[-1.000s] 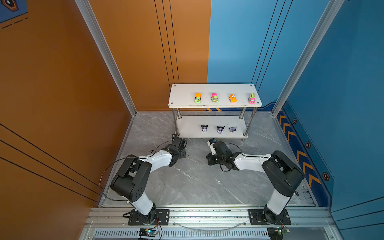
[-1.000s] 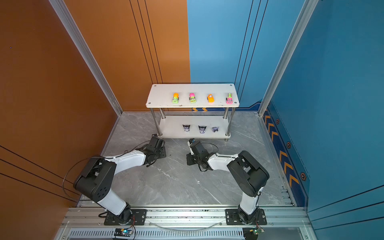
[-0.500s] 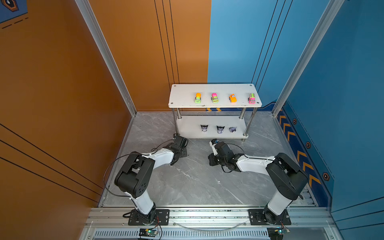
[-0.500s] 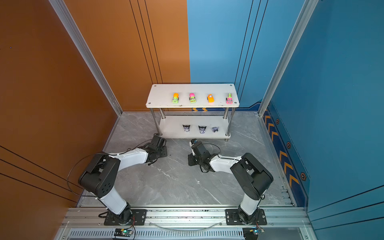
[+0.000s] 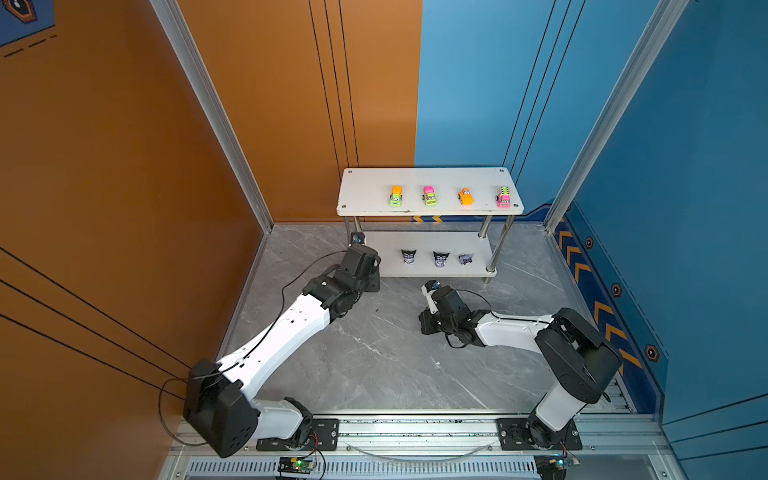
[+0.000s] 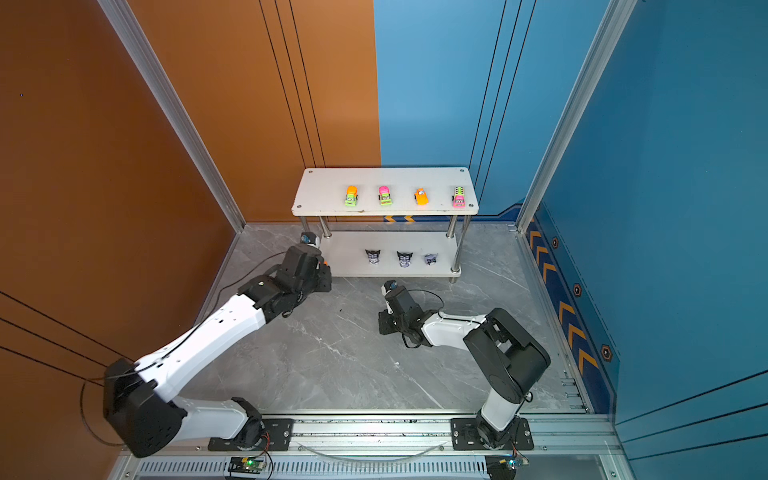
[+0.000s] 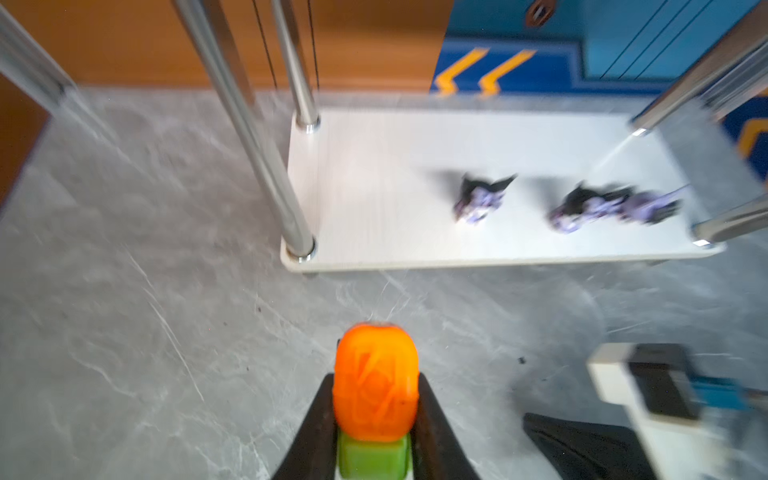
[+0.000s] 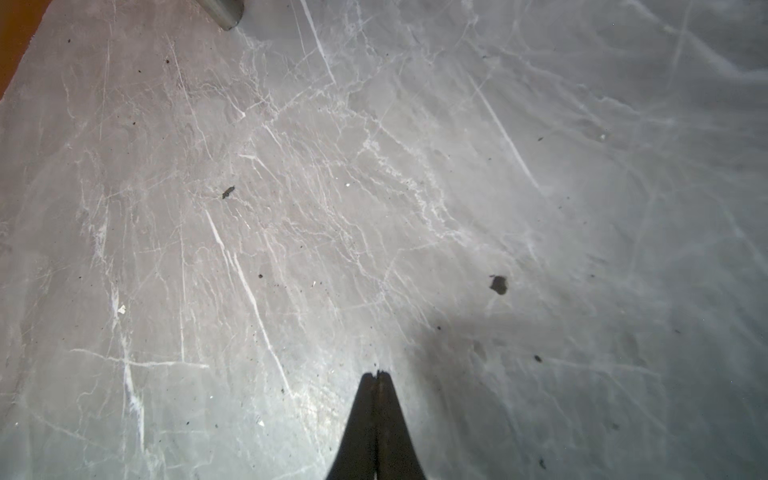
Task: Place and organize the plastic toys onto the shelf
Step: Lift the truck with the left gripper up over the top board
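A: Top views first: four cars (image 5: 429, 195) are sitting in a row on the upper board of the shelf (image 5: 365, 193), and three figurines (image 5: 441, 258) are lining the lower one.
B: The left gripper (image 6: 322, 272) is hovering just beside the shelf's front-left corner. Its jaws are hiding under the wrist here, only an orange speck peeking out.
A: The right gripper (image 5: 427, 323) is pointing down at the floor (image 5: 374, 353), in front of the shelf.
B: Left wrist view, blurry: the jaws are standing narrow, pinching a fifth car (image 7: 375, 374), orange over green, over the floor and short of the lower board.
A: Right wrist view: the jaws are pressing together, gripping nothing, over the floor.
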Tool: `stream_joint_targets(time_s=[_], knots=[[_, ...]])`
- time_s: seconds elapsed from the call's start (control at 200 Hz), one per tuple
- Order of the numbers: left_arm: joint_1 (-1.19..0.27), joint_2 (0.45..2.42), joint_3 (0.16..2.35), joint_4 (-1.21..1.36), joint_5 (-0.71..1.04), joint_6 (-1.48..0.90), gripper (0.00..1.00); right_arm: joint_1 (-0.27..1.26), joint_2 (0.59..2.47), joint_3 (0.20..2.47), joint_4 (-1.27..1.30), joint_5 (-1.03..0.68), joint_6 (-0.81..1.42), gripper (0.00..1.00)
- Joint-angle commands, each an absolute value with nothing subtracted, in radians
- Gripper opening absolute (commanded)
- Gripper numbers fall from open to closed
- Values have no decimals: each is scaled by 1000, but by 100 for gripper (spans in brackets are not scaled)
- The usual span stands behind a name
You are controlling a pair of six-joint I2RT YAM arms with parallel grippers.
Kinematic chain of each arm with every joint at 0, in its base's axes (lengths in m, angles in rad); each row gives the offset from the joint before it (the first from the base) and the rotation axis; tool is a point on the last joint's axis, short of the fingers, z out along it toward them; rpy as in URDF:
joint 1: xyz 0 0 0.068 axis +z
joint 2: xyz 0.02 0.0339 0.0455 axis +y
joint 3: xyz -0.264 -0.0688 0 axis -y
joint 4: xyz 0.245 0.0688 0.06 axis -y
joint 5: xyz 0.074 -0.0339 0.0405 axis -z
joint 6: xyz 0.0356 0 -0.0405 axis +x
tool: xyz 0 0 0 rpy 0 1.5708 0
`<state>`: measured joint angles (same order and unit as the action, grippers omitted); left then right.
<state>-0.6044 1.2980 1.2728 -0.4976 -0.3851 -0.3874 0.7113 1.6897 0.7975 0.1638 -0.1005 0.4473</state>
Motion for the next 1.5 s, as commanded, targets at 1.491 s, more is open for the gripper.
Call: stream_joint_targets(time_s=[1.491], knots=[[-375,1868,2286,-887,-237,-191,17,708,1655,765,127,-82,466,5]])
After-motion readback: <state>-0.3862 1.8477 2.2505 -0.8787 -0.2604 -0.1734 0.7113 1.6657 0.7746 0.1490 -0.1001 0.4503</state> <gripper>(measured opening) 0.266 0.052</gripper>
